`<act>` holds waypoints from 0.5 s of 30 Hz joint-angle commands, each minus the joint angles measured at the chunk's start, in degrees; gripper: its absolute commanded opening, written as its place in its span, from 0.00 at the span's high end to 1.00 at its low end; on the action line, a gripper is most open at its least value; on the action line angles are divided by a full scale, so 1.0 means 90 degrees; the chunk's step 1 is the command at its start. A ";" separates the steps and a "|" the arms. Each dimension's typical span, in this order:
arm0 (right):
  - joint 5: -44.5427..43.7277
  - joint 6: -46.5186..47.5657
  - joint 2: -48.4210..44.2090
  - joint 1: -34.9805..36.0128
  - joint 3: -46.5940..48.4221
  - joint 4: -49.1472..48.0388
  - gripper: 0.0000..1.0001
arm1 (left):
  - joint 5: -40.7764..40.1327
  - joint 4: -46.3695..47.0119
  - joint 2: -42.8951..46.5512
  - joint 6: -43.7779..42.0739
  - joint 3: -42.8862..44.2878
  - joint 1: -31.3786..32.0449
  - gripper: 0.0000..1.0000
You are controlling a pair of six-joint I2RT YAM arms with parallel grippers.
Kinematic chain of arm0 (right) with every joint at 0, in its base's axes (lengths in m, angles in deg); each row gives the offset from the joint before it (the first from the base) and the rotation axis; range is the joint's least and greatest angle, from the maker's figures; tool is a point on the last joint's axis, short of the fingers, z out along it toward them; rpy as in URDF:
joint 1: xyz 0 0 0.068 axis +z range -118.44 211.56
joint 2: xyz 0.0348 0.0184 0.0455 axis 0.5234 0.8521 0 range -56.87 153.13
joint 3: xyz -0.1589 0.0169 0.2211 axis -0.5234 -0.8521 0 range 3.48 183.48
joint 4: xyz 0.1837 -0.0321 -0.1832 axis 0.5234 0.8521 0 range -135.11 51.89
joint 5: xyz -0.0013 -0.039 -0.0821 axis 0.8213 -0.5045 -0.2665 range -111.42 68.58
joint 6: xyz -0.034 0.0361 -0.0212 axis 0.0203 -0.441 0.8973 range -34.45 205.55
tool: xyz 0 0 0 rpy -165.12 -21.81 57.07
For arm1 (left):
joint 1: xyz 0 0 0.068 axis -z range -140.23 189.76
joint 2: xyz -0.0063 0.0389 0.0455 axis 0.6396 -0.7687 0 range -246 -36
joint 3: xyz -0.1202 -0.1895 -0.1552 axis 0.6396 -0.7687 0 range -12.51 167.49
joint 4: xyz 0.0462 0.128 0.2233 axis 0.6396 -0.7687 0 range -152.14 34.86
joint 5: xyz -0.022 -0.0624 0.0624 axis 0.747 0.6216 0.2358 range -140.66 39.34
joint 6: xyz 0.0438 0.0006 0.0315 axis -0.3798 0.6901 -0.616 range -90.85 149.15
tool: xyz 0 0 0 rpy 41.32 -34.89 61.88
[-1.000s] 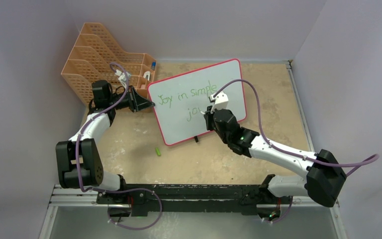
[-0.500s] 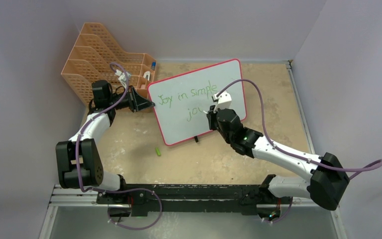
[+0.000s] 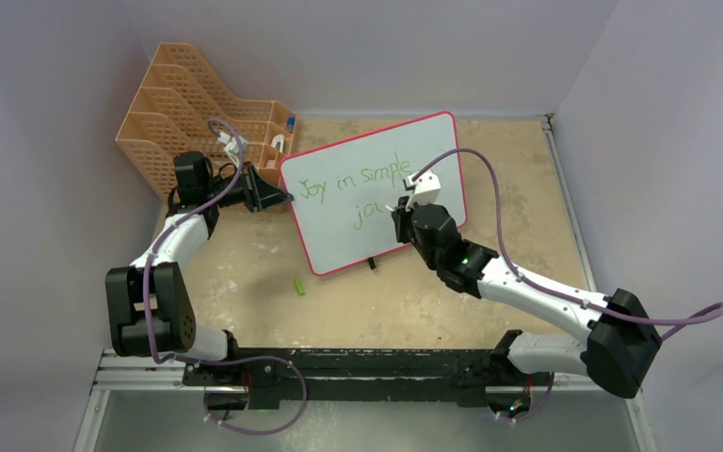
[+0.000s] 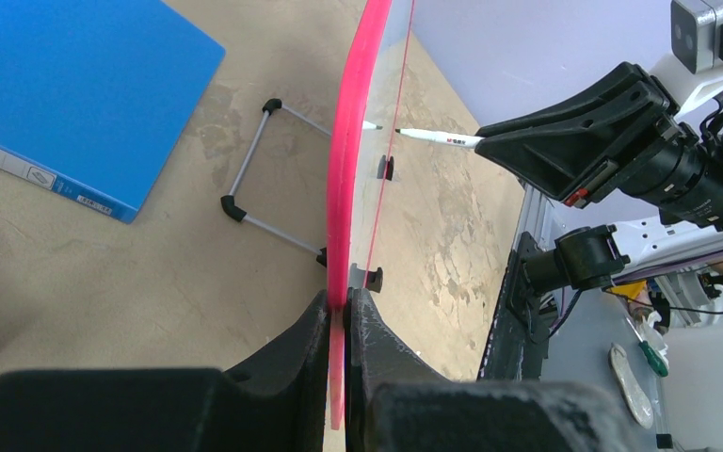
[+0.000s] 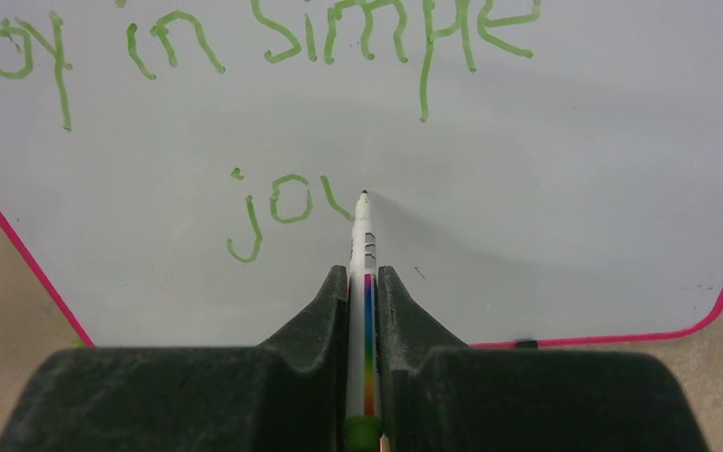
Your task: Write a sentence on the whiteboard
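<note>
the whiteboard (image 3: 339, 240) stands propped on the counter (image 3: 518, 179), just right of the orange file racks (image 3: 174, 108). the left gripper (image 4: 344, 303) is pinched tight on its pink edge. the right gripper (image 5: 364, 276) is clamped around a white marker (image 5: 363, 231), with the tip right at the board face beside a green "jo" and a short stroke. the sentence (image 3: 358, 179) reads "joy in simple" on the line above. a blue folder (image 4: 66, 85) lies flat behind the board.

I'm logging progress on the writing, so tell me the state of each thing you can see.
whiteboard: upright, left edge clamped in the left gripper
sentence: unfinished, second line stops after "jo" plus one stroke
marker: uncapped, pinched in the right gripper, tip at the board
blue folder: closed, lying flat
</note>
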 commanded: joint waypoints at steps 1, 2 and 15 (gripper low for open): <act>-0.0162 0.0095 0.0004 -0.0058 0.0224 -0.0405 1.00 | 0.0013 0.0020 0.0155 -0.0137 0.0190 0.0034 1.00; -0.0160 0.0094 0.0005 -0.0066 0.0219 -0.0429 1.00 | 0.0015 0.0019 0.0158 -0.0141 0.0191 0.0034 1.00; -0.0064 0.0142 0.0158 -0.0125 0.0251 -0.0509 1.00 | 0.0012 0.0022 0.0153 -0.0143 0.0191 0.0032 1.00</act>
